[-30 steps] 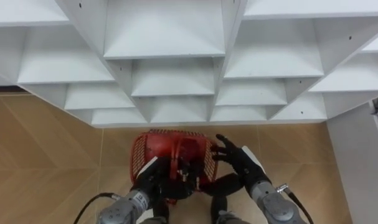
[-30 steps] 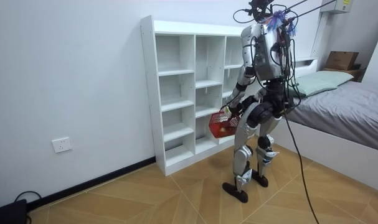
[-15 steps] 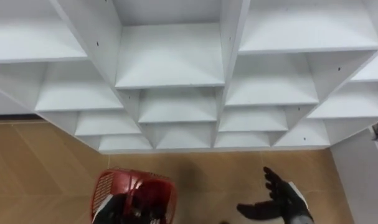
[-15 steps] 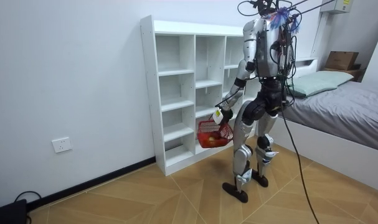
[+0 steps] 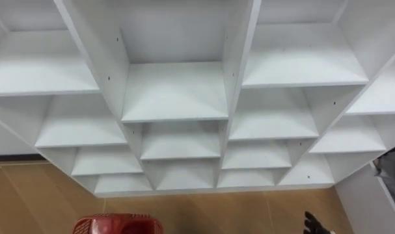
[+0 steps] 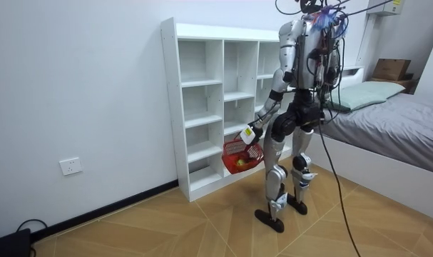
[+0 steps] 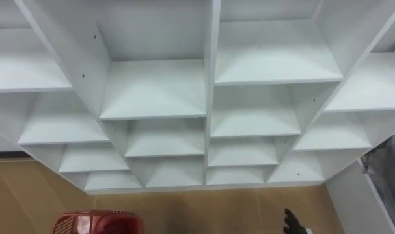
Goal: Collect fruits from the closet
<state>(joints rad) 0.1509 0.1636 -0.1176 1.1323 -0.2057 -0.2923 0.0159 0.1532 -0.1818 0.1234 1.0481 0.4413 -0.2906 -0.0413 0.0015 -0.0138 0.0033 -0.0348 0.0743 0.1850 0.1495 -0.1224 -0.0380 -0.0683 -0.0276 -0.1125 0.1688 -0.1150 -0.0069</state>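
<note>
left eye view: white closet [image 5: 174, 91] spans the upper part, open compartments in rows and cols, seen from above and in front. wood floor [image 5: 236, 211] below it. rim of the red basket [image 5: 118, 224] pokes in at bottom edge, left of centre, on the floor side of the closet, apart from its front. right hand [image 5: 312, 223] just shows at bottom edge toward the right, over the floor, touching nothing; open or closed: can't tell. room view: robot stands upright facing the closet, close to its right-hand cols, feet on the wood floor. left hand [image 6: 249, 133] is down at thigh level on the side toward the room view's left, curled round the basket handle; basket hangs under it, just in front of a low compartment, off the floor. a yellow-orange item [image 6: 240, 163] lies in the basket bottom, prob. fruit, too small to name. bed [image 6: 401, 121] w/ grey cover stands behind the robot at the room view's right, cardboard box [image 6: 391, 68] beyond it; wall socket [image 6: 71, 166] low on the wall at the room view's left. right eye view: same scene; basket rim at bottom left, right hand at bottom edge right of centre, closet above both.
</note>
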